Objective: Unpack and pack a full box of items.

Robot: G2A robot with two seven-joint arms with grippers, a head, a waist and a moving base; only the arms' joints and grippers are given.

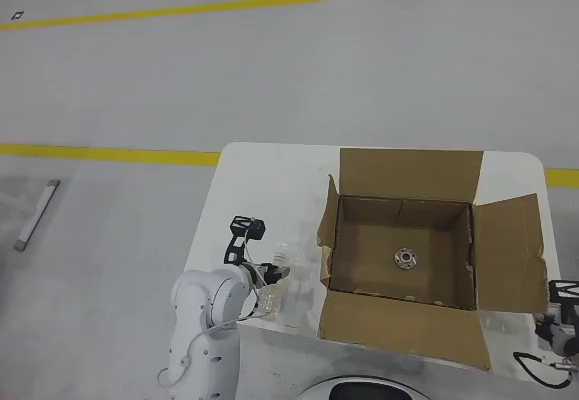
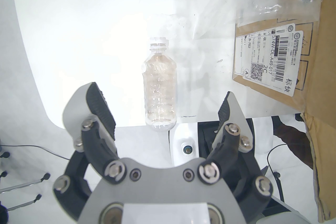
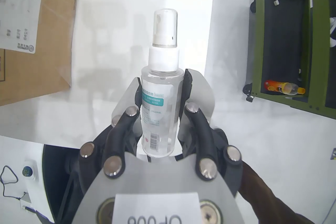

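An open cardboard box [image 1: 505, 262] stands on the right half of the white table [image 1: 269, 180], with one small round metal part [image 1: 405, 258] on its floor. A clear empty plastic bottle [image 2: 159, 87] lies on the table left of the box, its base at the table's front edge. My left gripper [image 2: 160, 97] hangs open above the bottle, a finger on each side and not touching it. My right gripper [image 3: 162, 86] is shut on a clear spray bottle [image 3: 161, 104] with a white pump and clear cap, held off the table's front right corner [image 1: 575, 296].
A clear plastic bag [image 2: 262, 1] lies against the box's left outer wall [image 2: 278, 57]. The box flaps are spread outward on all sides. A green cart [image 3: 286, 51] with an orange bottle [image 3: 283, 87] in it stands on the floor to the right of the table.
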